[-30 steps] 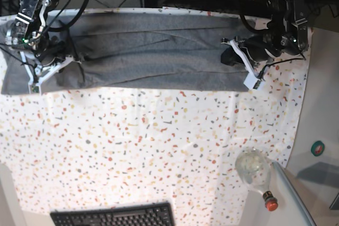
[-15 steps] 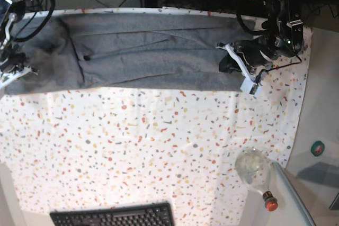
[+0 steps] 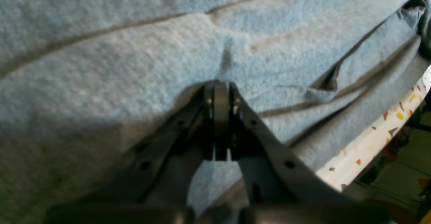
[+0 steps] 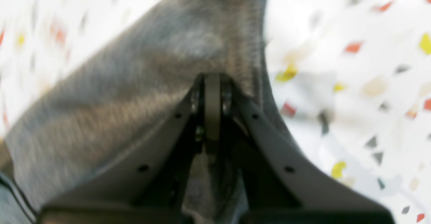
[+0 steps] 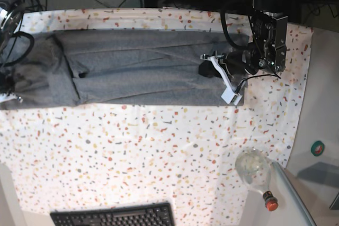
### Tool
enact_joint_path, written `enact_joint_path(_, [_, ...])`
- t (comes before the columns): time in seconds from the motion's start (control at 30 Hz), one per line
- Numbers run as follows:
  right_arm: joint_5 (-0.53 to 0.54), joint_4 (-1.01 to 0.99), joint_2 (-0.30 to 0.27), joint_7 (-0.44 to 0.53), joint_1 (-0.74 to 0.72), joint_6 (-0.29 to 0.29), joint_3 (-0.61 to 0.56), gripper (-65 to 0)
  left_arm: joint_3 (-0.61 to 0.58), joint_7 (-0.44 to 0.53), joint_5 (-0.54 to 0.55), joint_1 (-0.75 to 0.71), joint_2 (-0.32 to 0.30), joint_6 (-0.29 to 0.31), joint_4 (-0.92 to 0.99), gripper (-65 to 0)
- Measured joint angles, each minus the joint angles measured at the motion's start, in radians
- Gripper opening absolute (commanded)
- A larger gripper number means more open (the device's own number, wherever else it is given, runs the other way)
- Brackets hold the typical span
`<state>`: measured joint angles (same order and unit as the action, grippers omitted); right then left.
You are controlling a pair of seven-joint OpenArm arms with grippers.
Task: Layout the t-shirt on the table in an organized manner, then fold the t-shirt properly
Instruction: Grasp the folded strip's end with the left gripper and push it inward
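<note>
Both grippers have slid rightward, dragging the t-shirt (image 5: 137, 67) in a long band across the near side of the table (image 5: 159, 152), left gripper (image 5: 212, 67) and right gripper (image 4: 212, 82) clamped on cloth, straightening it for folding.

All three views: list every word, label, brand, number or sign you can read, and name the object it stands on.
No readable text in any view.
t-shirt: plain, no print.
keyboard: key legends too small to read.
bottle: no legible label.
round green item: marking too small to read.
</note>
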<state>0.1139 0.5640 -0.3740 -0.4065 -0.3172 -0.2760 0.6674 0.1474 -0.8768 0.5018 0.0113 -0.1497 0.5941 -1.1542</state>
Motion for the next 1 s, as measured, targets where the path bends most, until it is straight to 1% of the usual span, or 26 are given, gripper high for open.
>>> enact_joint_path(0.1, [-0.009, -0.012, 0.000, 0.016, -0.017, 0.010, 0.000, -65.0, 0.006, -0.024, -0.032, 0.035, 0.024, -0.018, -0.014, -65.0])
enact_joint_path(0.17, [-0.010, 0.000, 0.001, 0.012, -0.016, 0.014, 0.000, -65.0, 0.008, -0.036, -0.031, 0.038, 0.029, -0.021, -0.069, -65.0])
enact_joint_path(0.2, [-0.018, 0.039, 0.008, -0.005, -0.007, 0.027, 0.000, -65.0, 0.011, -0.061, -0.027, 0.031, 0.027, -0.021, -0.109, -65.0])
enact_joint_path(0.27, [-0.013, 0.157, 0.023, 0.004, 0.039, 0.026, 0.000, -65.0, 0.045, -0.111, -0.029, 0.001, 0.026, -0.020, -0.197, -65.0])
enact_joint_path(0.37, [-0.017, 0.388, 0.078, 0.001, 0.132, 0.002, 0.012, -65.0, 0.170, -0.138, -0.035, -0.081, 0.015, -0.019, -0.344, -65.0])
enact_joint_path(0.43, [-0.015, 0.546, 0.134, -0.033, 0.204, -0.026, 0.007, -65.0, 0.235, -0.151, -0.045, -0.121, 0.008, -0.018, -0.408, -65.0])
enact_joint_path(0.47, [-0.019, 0.616, 0.163, -0.059, 0.237, -0.033, 0.005, -65.0, 0.265, -0.153, -0.040, -0.129, 0.008, -0.018, -0.425, -65.0])
enact_joint_path(0.53, [-0.013, 0.721, 0.209, -0.074, 0.285, -0.053, -0.001, -65.0, 0.304, -0.153, -0.021, -0.132, -0.001, -0.017, -0.428, -65.0])
enact_joint_path(0.57, [-0.010, 0.756, 0.222, -0.074, 0.303, -0.062, -0.003, -65.0, 0.331, -0.148, 0.015, -0.137, -0.003, -0.018, -0.428, -62.9])
enact_joint_path(0.67, [-0.018, 0.798, 0.228, -0.074, 0.331, -0.076, -0.002, -65.0, 0.398, -0.142, 0.195, -0.175, -0.026, -0.018, -0.399, -23.2])
enact_joint_path(0.7, [-0.018, 0.798, 0.227, -0.073, 0.335, -0.087, -0.002, -65.0, 0.413, -0.145, 0.222, -0.183, -0.041, -0.018, -0.378, -11.4])
enact_joint_path(0.73, [-0.018, 0.798, 0.228, -0.074, 0.340, -0.103, -0.002, -65.0, 0.420, -0.151, 0.266, -0.187, -0.058, -0.018, -0.344, -1.2])
enact_joint_path(0.8, [-0.018, 0.797, 0.230, -0.074, 0.351, -0.117, -0.003, -65.0, 0.419, -0.141, 0.347, -0.172, -0.084, -0.017, -0.259, 0.0])
enact_joint_path(0.83, [-0.019, 0.797, 0.231, -0.074, 0.357, -0.118, -0.004, -65.0, 0.419, -0.134, 0.357, -0.160, -0.084, -0.013, -0.219, 0.0])
enact_joint_path(0.9, [-0.018, 0.797, 0.232, -0.076, 0.364, -0.118, -0.005, -65.0, 0.418, -0.137, 0.351, -0.126, -0.082, 0.028, -0.134, 0.0])
enact_joint_path(0.93, [-0.019, 0.797, 0.231, -0.077, 0.365, -0.118, -0.004, -65.0, 0.415, -0.140, 0.345, -0.108, -0.075, 0.064, -0.096, 0.0])
enact_joint_path(0.97, [-0.019, 0.797, 0.230, -0.076, 0.366, -0.118, -0.004, -65.0, 0.413, -0.140, 0.335, -0.092, -0.071, 0.082, -0.061, 0.0])
enact_joint_path(1.0, [-0.018, 0.797, 0.228, -0.076, 0.369, -0.118, -0.004, -65.0, 0.412, -0.135, 0.300, -0.078, -0.064, 0.090, -0.037, 0.0])
